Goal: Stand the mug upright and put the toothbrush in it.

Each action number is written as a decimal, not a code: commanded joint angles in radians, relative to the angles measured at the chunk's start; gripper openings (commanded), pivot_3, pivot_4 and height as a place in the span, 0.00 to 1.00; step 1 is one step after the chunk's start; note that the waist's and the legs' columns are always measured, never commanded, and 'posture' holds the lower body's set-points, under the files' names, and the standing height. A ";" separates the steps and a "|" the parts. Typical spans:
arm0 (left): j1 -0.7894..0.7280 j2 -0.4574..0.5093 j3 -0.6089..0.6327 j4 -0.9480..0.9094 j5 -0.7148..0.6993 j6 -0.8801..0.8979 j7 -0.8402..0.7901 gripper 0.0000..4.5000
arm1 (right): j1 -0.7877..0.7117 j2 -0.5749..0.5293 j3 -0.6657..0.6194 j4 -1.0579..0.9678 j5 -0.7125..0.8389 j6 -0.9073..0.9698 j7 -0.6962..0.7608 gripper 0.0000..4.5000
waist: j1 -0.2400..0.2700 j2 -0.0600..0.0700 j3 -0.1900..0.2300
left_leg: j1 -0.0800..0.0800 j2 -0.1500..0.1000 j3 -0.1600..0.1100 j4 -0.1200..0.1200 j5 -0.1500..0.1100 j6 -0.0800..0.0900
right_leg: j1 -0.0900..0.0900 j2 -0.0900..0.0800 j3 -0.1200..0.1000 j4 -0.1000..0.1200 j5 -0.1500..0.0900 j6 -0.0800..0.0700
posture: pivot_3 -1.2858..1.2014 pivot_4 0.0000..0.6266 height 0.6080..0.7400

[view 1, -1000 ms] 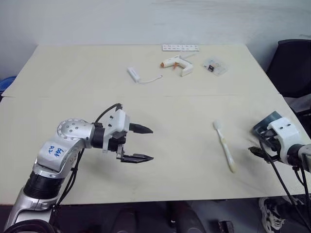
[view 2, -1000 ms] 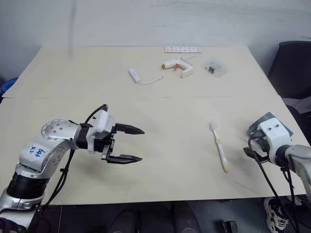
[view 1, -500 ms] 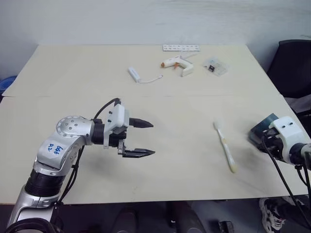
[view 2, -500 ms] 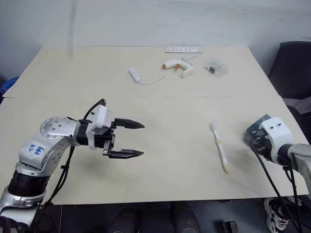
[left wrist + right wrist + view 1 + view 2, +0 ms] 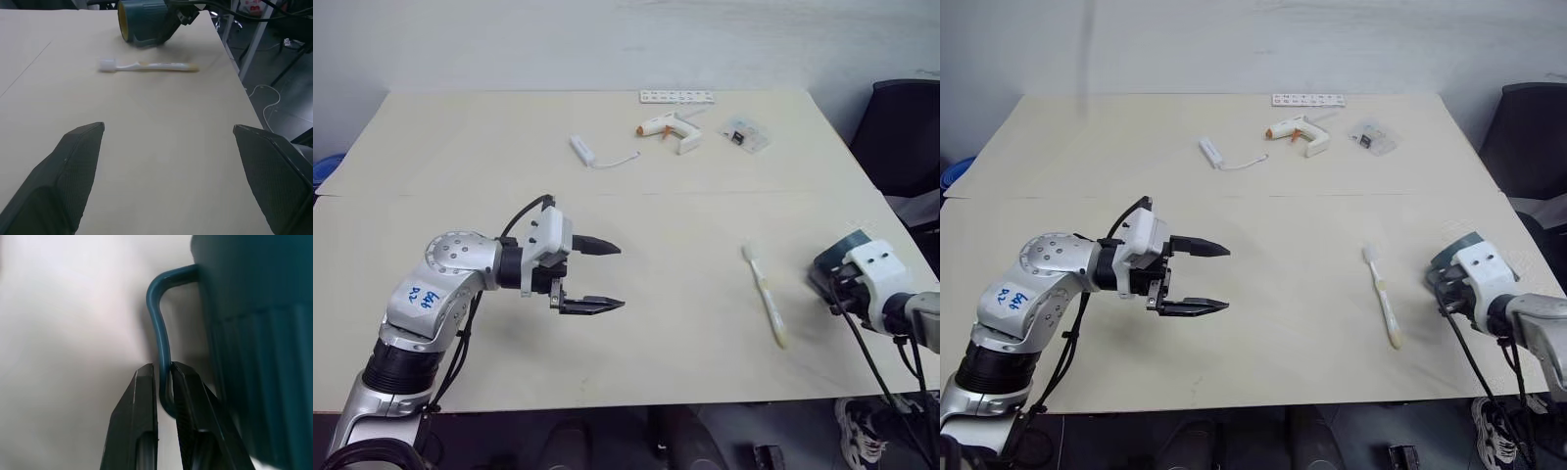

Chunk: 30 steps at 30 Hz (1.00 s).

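Note:
The dark teal mug (image 5: pixel 142 22) lies on its side near the table's right edge, its yellowish mouth facing the back of the table. My right gripper (image 5: pixel 164 368) is shut on the mug's loop handle (image 5: pixel 159 323), one finger on each side of the loop. The toothbrush (image 5: pixel 766 294) lies flat on the table just left of the mug (image 5: pixel 826 266), with its white head pointing away from me. My left gripper (image 5: pixel 607 276) hovers open and empty over the table's left-middle, pointing right toward the toothbrush (image 5: pixel 146 65).
At the back of the table (image 5: pixel 460 147) lie a white dongle with a cord (image 5: pixel 582 149), a white glue gun (image 5: pixel 671 127), a white strip (image 5: pixel 676 96) and a clear packet (image 5: pixel 747 132). A black chair (image 5: pixel 906 137) stands past the right edge.
My right gripper has gone from open to shut on the mug's handle. The left arm has stayed about where it was.

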 commanded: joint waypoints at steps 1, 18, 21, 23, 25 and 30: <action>-0.009 0.011 0.025 -0.015 -0.009 -0.013 0.006 1.00 | -0.014 -0.021 0.001 -0.005 -0.029 -0.024 0.001 0.33 | 0.000 0.000 0.000 | 0.000 0.000 0.000 0.000 0.000 0.000 | 0.000 0.000 0.000 0.000 0.000 0.000 | 0.52 0.24 1.00; -0.018 0.015 0.027 -0.010 -0.003 -0.021 0.014 1.00 | -0.089 0.004 0.073 0.151 -0.076 -0.112 0.025 0.42 | -0.001 0.000 0.000 | 0.000 0.000 0.001 0.001 0.000 0.000 | 0.001 0.000 0.000 0.000 0.000 0.001 | 0.52 0.24 1.00; -0.016 0.018 0.028 -0.010 -0.002 -0.023 0.013 1.00 | -0.093 0.005 0.077 0.157 -0.079 -0.123 0.032 0.21 | 0.000 0.000 0.000 | 0.000 0.000 0.000 0.001 0.000 0.000 | 0.001 0.000 0.000 0.000 0.000 0.001 | 0.52 0.24 1.00; -0.015 0.020 0.030 -0.010 -0.003 -0.023 0.013 1.00 | -0.096 0.006 0.077 0.157 -0.079 -0.127 0.035 0.07 | 0.000 0.000 0.000 | 0.000 0.000 0.000 0.001 0.000 0.000 | 0.000 0.000 0.000 0.000 0.000 0.001 | 0.52 0.24 1.00; -0.011 0.024 0.035 -0.013 -0.007 -0.015 0.017 1.00 | -0.109 0.022 0.063 0.135 -0.055 -0.130 0.051 0.00 | 0.000 0.000 0.000 | 0.000 0.000 0.000 0.001 0.000 0.000 | 0.001 0.000 0.000 0.000 0.000 0.001 | 0.52 0.24 1.00; 0.017 0.036 0.083 -0.043 -0.038 0.028 0.054 1.00 | -0.212 0.132 0.043 0.039 0.012 -0.175 0.054 0.00 | -0.015 0.000 0.000 | 0.001 0.000 0.001 0.001 0.000 0.000 | 0.000 0.001 0.001 0.001 0.000 0.001 | 0.52 0.24 1.00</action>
